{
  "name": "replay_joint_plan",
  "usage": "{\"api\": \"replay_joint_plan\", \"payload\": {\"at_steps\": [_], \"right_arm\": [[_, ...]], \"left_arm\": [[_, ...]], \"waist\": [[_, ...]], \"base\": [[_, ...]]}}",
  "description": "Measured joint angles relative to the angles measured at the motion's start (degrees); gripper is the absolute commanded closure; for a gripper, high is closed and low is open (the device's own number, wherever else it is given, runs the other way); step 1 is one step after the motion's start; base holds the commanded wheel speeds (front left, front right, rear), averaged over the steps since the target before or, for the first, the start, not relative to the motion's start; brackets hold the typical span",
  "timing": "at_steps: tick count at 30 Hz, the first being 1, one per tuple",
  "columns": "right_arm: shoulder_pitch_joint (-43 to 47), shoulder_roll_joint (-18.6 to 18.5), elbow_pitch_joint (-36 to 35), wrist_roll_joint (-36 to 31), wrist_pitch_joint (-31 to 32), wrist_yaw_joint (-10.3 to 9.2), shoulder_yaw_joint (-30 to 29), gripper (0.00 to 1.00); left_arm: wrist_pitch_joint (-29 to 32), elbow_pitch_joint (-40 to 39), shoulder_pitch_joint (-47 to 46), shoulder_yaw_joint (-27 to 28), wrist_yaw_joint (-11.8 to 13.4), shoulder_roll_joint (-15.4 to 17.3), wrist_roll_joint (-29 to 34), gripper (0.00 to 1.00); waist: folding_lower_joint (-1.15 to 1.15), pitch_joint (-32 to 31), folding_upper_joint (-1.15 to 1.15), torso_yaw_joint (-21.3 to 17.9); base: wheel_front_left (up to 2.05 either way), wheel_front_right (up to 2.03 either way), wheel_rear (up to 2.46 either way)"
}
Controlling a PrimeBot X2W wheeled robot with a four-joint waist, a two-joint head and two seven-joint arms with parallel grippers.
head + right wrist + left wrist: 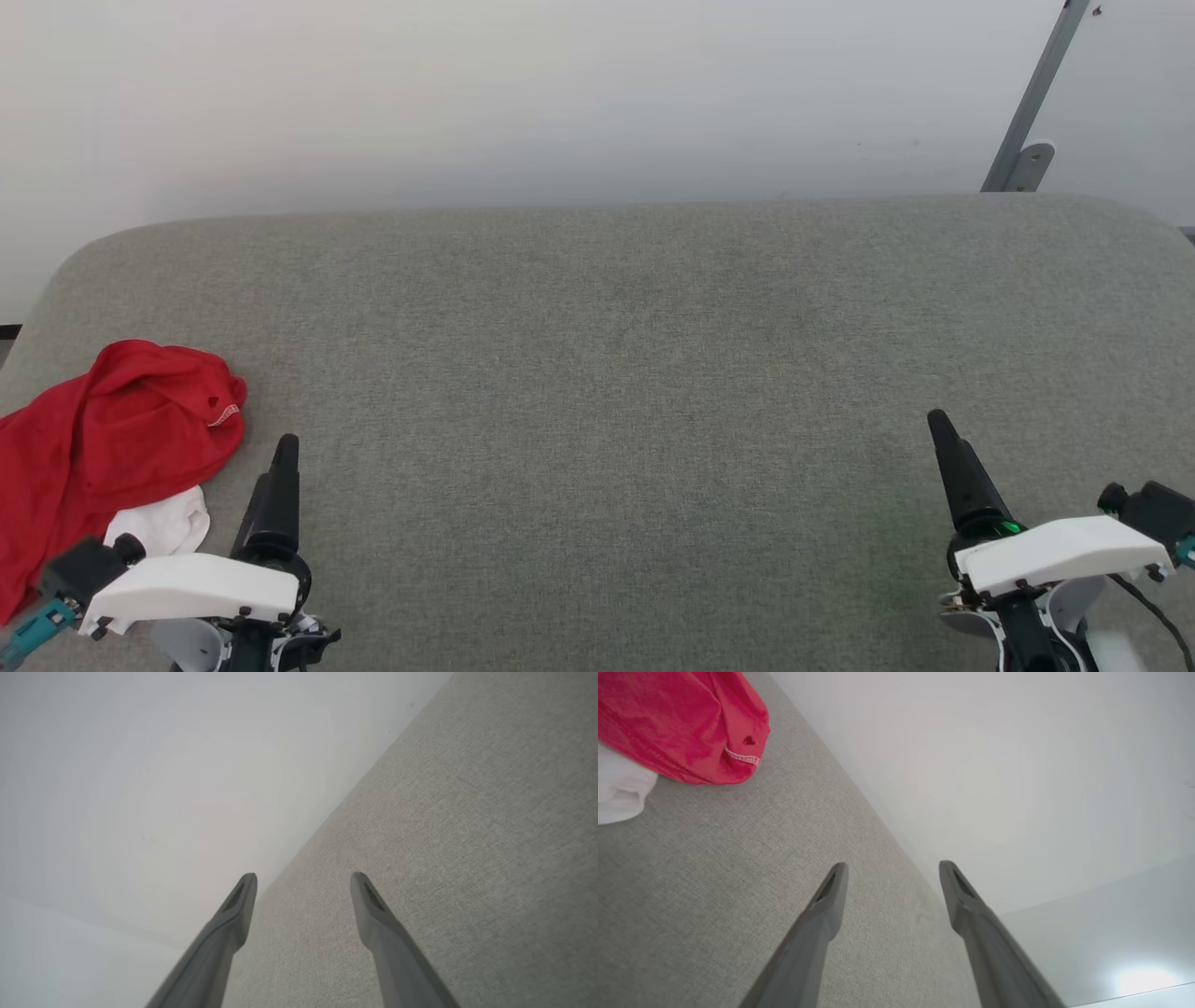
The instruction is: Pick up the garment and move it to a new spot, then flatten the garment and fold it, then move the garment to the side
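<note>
Garment [112, 429] bunched by left gripper [892, 868]; right gripper [303, 877] likewise spread, forward-pointing.

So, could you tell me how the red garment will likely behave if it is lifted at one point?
Probably floppy: the garment lies bunched in soft folds, so a one-point lift should leave most hanging. It looks thin, so likely light. Pushed across the grey surface, it may bunch.

One garment [121, 420], two pairs of jaws, one padded surface [597, 373].
</note>
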Motion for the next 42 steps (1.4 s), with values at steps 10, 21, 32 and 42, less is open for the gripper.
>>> {"api": "replay_joint_plan", "payload": {"at_steps": [10,21,32,42], "right_arm": [[-0.49,-0.04,-1.12,-7.47,-0.97,0.0,0.94,0.0],[-0.55,-0.2,-1.99,-14.94,-2.0,0.0,1.29,0.0],[-0.55,-0.18,-3.2,-22.37,-2.93,0.0,1.54,0.0],[-0.55,-0.16,-3.79,-28.26,-3.9,0.0,2.05,0.0]], "left_arm": [[-2.19,-1.09,0.5,-0.14,-0.52,0.34,7.45,0.0],[-4.24,-1.81,1.15,-0.11,-1.15,0.52,14.94,0.0],[-6.09,-2.63,1.93,-0.18,-1.79,0.91,22.27,0.0],[-7.61,-3.37,2.37,-0.19,-2.53,1.19,28.32,0.0]], "waist": [[0.0,0.01,0.0,-0.2],[0.0,-0.09,0.0,-0.31],[0.0,-0.2,0.0,-0.44],[0.0,-0.29,0.0,-0.62]], "base": [[0.0,0.0,0.0],[0.0,0.0,0.0],[0.0,0.0,0.0],[0.0,0.0,0.0]]}}
